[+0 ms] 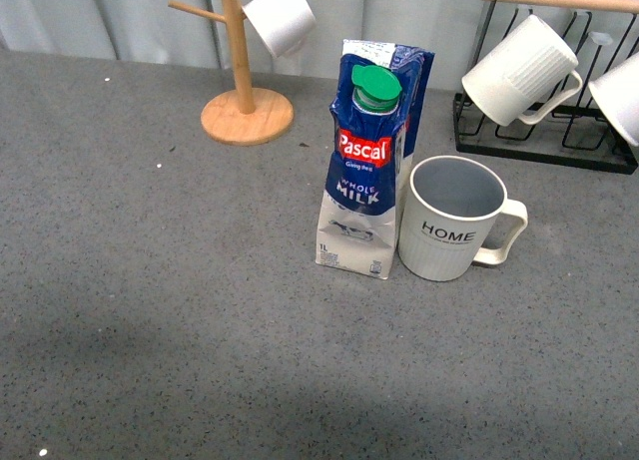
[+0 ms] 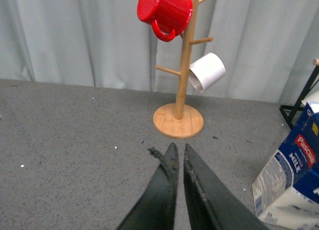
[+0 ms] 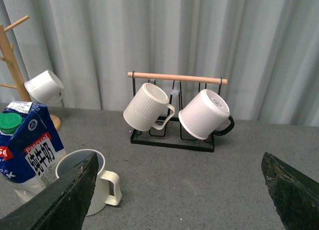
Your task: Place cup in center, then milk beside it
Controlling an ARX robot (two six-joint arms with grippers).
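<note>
Left gripper (image 2: 178, 152): jaws nearly together, empty, aimed at the wooden mug tree (image 2: 178, 121). Right gripper (image 3: 179, 190): spread wide, holding nothing, facing the wire rack (image 3: 172, 140). Both stand clear. The cup (image 1: 451, 219) sits upright mid-table, handle away from the milk (image 1: 364, 161), which stands touching its side; placement appears complete. The grey speckled tabletop (image 1: 150, 280) meets a pale curtain (image 3: 149, 30).

Neither arm shows in the front view. The left gripper (image 2: 179, 152) has its fingers (image 2: 164, 190) pressed nearly together — seemingly closed on nothing. The right gripper (image 3: 182, 200) is spread wide, its fingers (image 3: 67, 197) far apart — nothing between.
</note>
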